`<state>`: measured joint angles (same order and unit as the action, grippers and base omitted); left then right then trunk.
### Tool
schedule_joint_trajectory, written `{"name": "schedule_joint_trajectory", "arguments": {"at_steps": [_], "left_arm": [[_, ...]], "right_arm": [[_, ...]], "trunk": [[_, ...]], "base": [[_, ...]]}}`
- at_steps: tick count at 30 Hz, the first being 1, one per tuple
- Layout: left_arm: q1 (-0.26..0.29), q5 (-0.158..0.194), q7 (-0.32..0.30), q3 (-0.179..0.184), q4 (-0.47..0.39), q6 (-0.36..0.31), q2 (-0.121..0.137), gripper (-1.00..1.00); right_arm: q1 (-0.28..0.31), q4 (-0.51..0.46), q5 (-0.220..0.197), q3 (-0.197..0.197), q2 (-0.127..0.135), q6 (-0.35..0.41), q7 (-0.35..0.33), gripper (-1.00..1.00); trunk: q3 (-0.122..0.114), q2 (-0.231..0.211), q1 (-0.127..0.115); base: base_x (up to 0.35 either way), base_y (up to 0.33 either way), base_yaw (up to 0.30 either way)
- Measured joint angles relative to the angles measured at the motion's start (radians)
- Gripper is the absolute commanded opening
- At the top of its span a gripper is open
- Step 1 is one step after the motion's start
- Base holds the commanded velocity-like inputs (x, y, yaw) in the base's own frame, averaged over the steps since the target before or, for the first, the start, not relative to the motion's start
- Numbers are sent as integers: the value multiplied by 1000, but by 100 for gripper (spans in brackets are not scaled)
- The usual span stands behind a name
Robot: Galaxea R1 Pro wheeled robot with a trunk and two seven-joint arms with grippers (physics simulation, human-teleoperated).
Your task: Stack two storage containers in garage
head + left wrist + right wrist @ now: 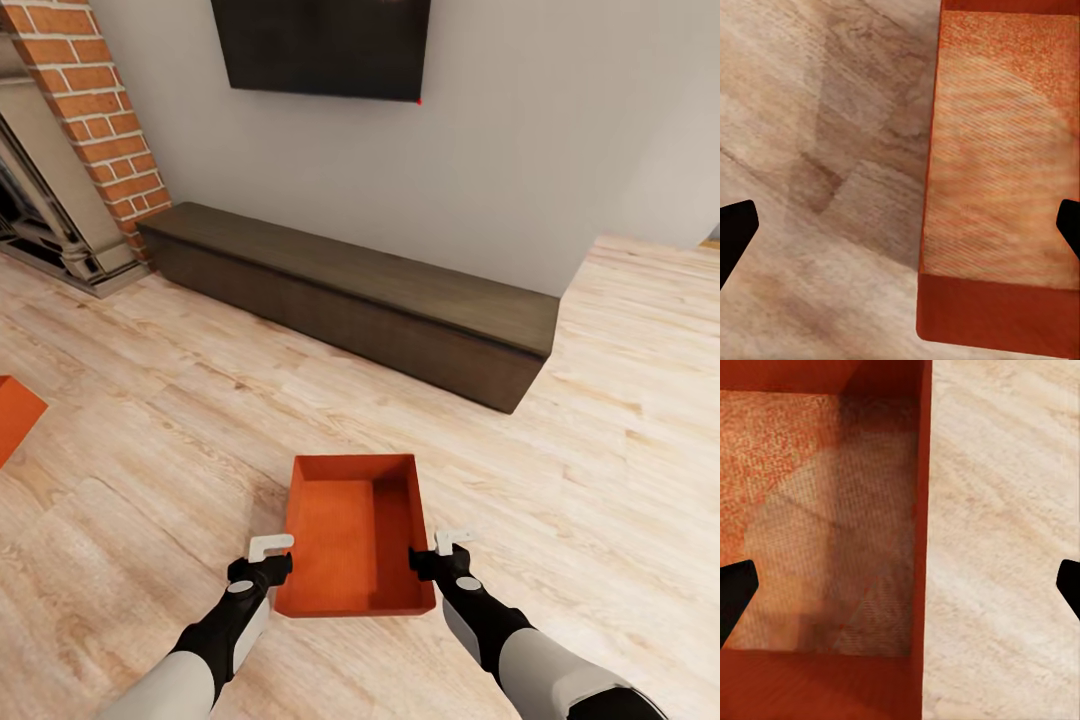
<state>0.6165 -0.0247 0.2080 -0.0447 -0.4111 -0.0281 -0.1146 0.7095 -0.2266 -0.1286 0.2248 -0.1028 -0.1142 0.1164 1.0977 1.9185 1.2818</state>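
Nearest the robot, both arms reach down and forward, the left gripper at the left long wall of a storage container and the right gripper at its right long wall. Each wrist view shows the fingers spread wide with the thin wall between them, one finger over the ribbed inside and the other over the floor outside. So the jaws are open and straddle the walls, probably lined up to pinch both sides at once so the tub lifts level. Nothing shows them closed on the plastic yet.

The container sits upright and empty on the pale wood-plank floor of the living room, its long axis running away from the robot.

At the left edge, a little farther off, a corner of the second storage container shows on the same floor, well apart from the first.

Beyond stand the long dark bench against the wall, the brick fireplace at far left and the black TV above.
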Motion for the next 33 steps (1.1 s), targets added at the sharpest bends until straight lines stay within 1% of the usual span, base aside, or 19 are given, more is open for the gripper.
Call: {"name": "schedule_joint_trajectory", "arguments": {"at_steps": [18, 33], "left_arm": [[0, -2, 1, 2, -2, 0, -1, 100], [0, 0, 2, -2, -2, 1, -1, 100]], "right_arm": [[0, 0, -2, 0, 1, 0, 0, 100], [0, 0, -2, 0, 1, 0, 0, 100]], "trunk": [[56, 126, 69], [56, 126, 69]], "base": [[0, 0, 0], [3, 0, 0]]}}
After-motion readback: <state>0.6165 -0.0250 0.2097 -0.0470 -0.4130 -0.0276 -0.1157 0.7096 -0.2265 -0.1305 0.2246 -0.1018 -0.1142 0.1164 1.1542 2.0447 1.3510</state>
